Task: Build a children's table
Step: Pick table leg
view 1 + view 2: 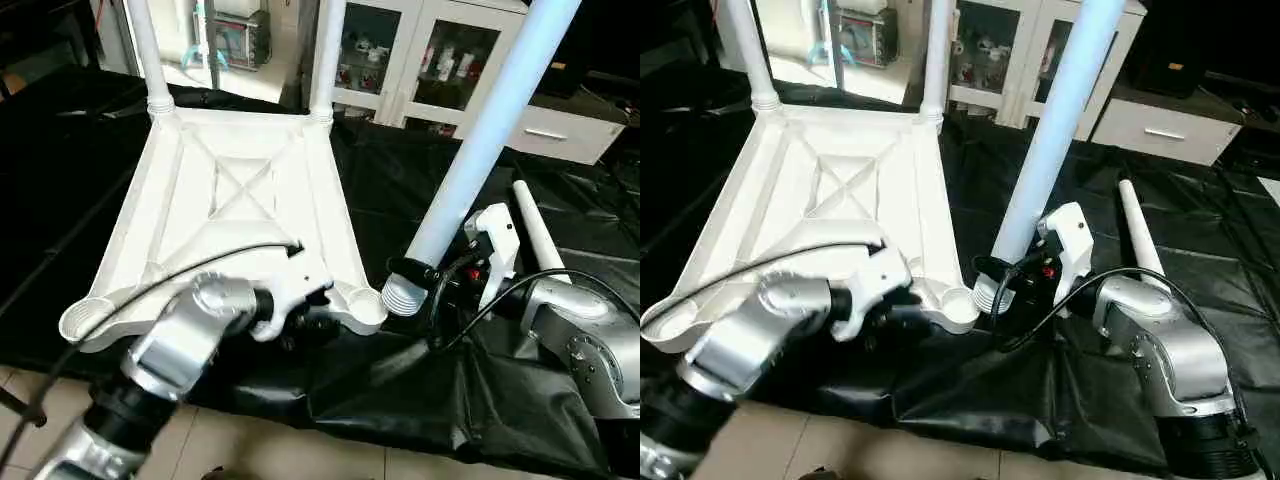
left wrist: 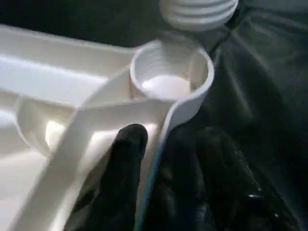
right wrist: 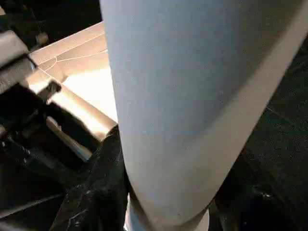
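Observation:
The children's table top (image 1: pixel 240 190) lies upside down on black sheeting, its X-ribbed underside up. Two white legs (image 1: pixel 148 50) (image 1: pixel 328 50) stand in its far corner sockets. My left gripper (image 2: pixel 163 139) is open astride the near rim, just beside the empty near-right socket (image 2: pixel 168 72); one finger (image 2: pixel 127 144) rests inside the rim, the other outside. My right gripper (image 1: pixel 415 272) is shut on a third leg (image 1: pixel 480 140), which tilts up and to the right. Its threaded end (image 1: pixel 403 297) hangs right beside that socket, outside it. Another leg (image 1: pixel 540 235) lies on the sheeting behind my right arm.
The black sheeting (image 1: pixel 400 400) covers the work surface and drapes over its near edge onto a tiled floor (image 1: pixel 250 440). Glass-door cabinets (image 1: pixel 420 50) and a white drawer unit (image 1: pixel 560 135) stand behind. The near-left socket (image 1: pixel 85 320) is empty.

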